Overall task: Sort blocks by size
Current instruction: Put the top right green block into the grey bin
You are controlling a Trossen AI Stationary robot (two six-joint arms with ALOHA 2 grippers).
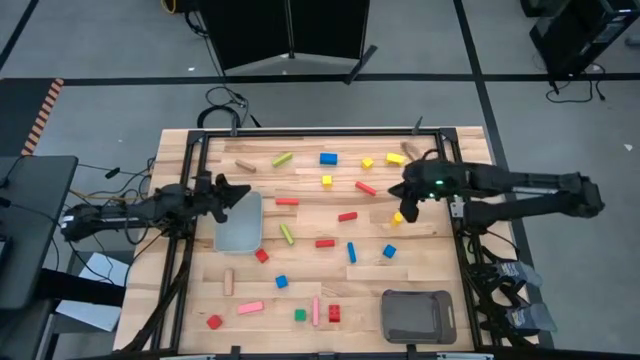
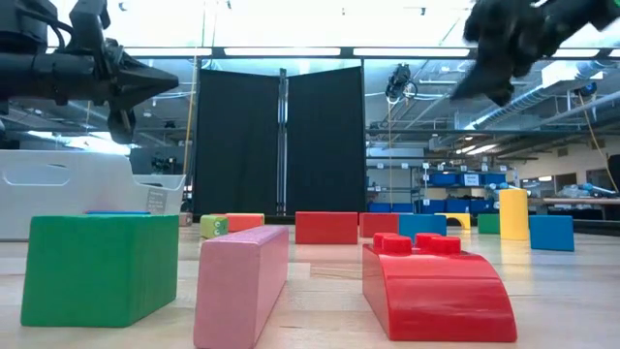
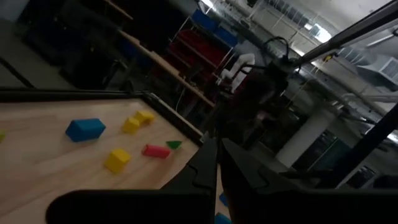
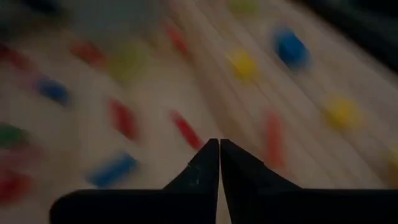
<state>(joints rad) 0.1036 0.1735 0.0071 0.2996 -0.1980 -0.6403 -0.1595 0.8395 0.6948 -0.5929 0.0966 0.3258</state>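
Observation:
Many small painted blocks lie scattered on the wooden table (image 1: 440,260), among them a blue block (image 1: 328,158), a red bar (image 1: 347,216), a yellow cube (image 1: 326,180) and a pink bar (image 1: 250,308). My left gripper (image 1: 240,193) is shut and empty, held in the air over the far edge of the light grey tray (image 1: 240,225); its closed fingertips show in the left wrist view (image 3: 219,149). My right gripper (image 1: 403,192) is shut and empty, above the table's right part, just beyond an upright yellow block (image 1: 397,216); its closed fingertips show in the right wrist view (image 4: 220,146).
A dark grey tray (image 1: 417,315) lies at the near right. A green cube (image 2: 102,267), a pink bar (image 2: 242,291) and a red studded block (image 2: 436,286) stand close to the near edge. A black frame (image 1: 300,134) runs around the table.

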